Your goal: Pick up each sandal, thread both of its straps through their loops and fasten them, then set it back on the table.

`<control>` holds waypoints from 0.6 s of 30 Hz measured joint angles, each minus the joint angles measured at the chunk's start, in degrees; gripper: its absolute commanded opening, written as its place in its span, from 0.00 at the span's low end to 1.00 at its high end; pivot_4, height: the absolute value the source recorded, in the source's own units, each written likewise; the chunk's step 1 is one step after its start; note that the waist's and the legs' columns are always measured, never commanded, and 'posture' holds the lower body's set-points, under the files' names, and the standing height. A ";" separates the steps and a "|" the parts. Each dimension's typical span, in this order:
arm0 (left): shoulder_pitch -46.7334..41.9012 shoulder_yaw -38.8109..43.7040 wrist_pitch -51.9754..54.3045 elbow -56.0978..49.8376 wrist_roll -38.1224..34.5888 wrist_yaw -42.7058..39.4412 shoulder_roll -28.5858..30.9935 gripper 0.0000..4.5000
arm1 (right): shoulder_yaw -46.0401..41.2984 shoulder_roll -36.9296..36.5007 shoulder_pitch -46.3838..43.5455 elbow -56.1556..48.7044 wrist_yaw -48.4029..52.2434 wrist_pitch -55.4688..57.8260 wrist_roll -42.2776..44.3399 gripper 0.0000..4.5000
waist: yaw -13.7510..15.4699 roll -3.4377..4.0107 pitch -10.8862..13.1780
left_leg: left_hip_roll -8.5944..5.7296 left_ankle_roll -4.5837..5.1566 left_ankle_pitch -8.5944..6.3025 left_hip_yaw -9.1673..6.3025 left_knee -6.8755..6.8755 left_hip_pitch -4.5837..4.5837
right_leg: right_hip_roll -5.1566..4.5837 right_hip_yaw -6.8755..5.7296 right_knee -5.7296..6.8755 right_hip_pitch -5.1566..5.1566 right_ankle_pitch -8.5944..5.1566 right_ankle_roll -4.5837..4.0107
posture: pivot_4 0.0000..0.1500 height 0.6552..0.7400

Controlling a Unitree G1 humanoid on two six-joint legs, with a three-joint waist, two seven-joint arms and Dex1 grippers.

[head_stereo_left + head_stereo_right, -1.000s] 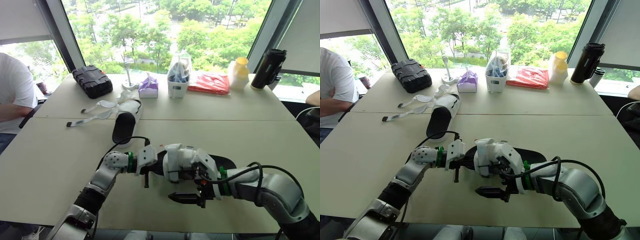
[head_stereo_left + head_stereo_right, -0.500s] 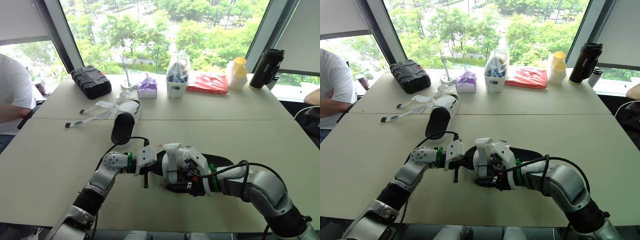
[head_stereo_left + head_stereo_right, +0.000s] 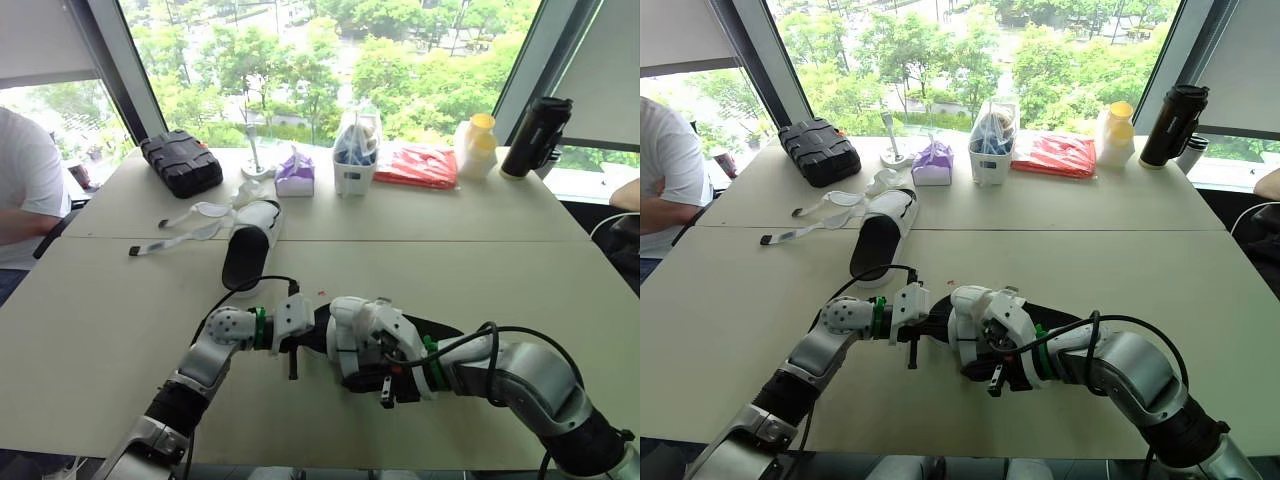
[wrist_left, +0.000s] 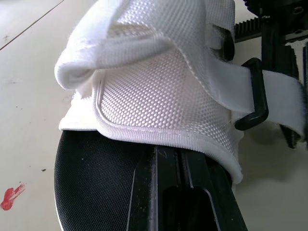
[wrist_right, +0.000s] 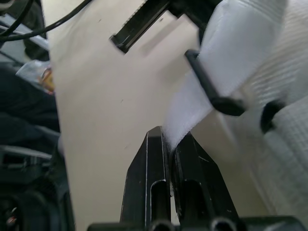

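Table of 2 beige tops fronts tree-filled windows.

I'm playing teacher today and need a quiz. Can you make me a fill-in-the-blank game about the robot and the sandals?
The right tool pinches a strap that is coloured ____.
That strap runs through a black ____ on the near sandal.
The far sandal has loose straps trailing toward the robot's ____ side.
Missing words: white, loop, left.

The right pincer grips a white strap threaded through its black loop.
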 measured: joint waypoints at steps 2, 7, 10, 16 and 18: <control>0.63 -0.04 0.19 -0.87 0.00 0.01 -0.03 0.00 | 0.09 -0.82 -0.15 -0.24 1.65 0.98 0.96 0.01 | 0.00 -0.02 -0.04 | 0.00 0.06 -0.11 0.00 -0.01 0.00 | 0.01 0.00 -0.17 0.05 0.00 0.00 | 1.00 1.00; 2.16 -0.06 1.29 -3.20 0.00 0.01 0.17 0.00 | 1.50 -2.61 0.07 -1.92 4.57 1.92 1.51 0.01 | -0.17 -0.22 -0.31 | 0.00 0.01 -0.41 0.03 -0.01 0.00 | 0.01 0.00 -0.34 0.06 -0.23 -0.15 | 1.00 1.00; 2.73 -0.06 2.13 -4.19 0.00 -0.01 0.54 0.00 | 2.11 -2.54 0.28 -2.23 5.13 2.03 1.51 0.01 | -0.52 -0.35 -0.58 | 0.02 -0.15 -0.50 0.03 -0.02 0.01 | 0.02 -0.01 -0.36 0.06 -0.38 -0.21 | 1.00 1.00; 3.21 -0.04 5.21 -5.75 0.00 0.04 1.52 0.00 | 3.14 -0.07 1.58 -2.20 4.04 0.94 -1.07 0.01 | -0.70 -0.71 -1.20 | 0.23 -0.03 -0.75 0.04 -0.04 0.11 | 0.18 -0.05 -0.37 0.10 -0.46 -0.30 | 1.00 1.00; 3.54 -0.01 6.61 -6.60 0.00 0.12 1.98 0.00 | 3.92 0.86 2.26 -2.12 3.34 -0.59 -2.90 0.01 | -0.88 -0.70 -1.32 | 0.39 -0.11 -0.82 0.08 -0.04 0.20 | 0.34 -0.05 -0.36 0.15 -0.50 -0.35 | 1.00 1.00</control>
